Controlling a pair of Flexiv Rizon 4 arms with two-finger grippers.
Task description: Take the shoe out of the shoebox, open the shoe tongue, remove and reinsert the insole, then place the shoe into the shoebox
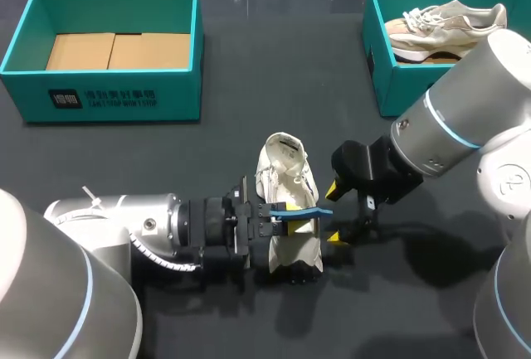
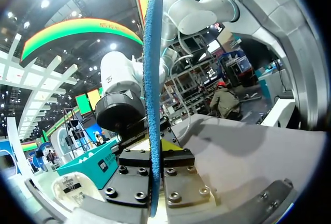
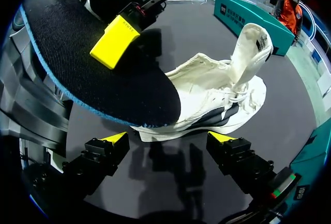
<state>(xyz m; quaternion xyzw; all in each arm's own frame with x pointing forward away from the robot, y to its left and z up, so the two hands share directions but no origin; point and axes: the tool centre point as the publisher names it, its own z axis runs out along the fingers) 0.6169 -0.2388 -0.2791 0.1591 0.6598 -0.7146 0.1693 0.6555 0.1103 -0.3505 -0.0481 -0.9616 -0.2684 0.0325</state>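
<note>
A white shoe [image 1: 286, 201] lies on the dark table in the middle, its tongue [image 3: 252, 45] pulled up and open. My left gripper [image 1: 280, 218] reaches in from the left, shut on a dark insole with a blue edge [image 1: 305, 212], which it holds on edge over the shoe. In the left wrist view the insole [image 2: 152, 79] stands clamped between the fingers. My right gripper [image 1: 335, 212] is just right of the shoe, open, with nothing between its yellow tips. The right wrist view has the insole [image 3: 93, 63] and shoe [image 3: 217, 100] ahead of the right gripper [image 3: 169, 140].
A teal shoebox [image 1: 25, 36] with cardboard inside stands at the back left. At the back right a second teal box [image 1: 375, 52] holds another pale shoe [image 1: 448, 26]. Bare table lies between the boxes and in front of the shoe.
</note>
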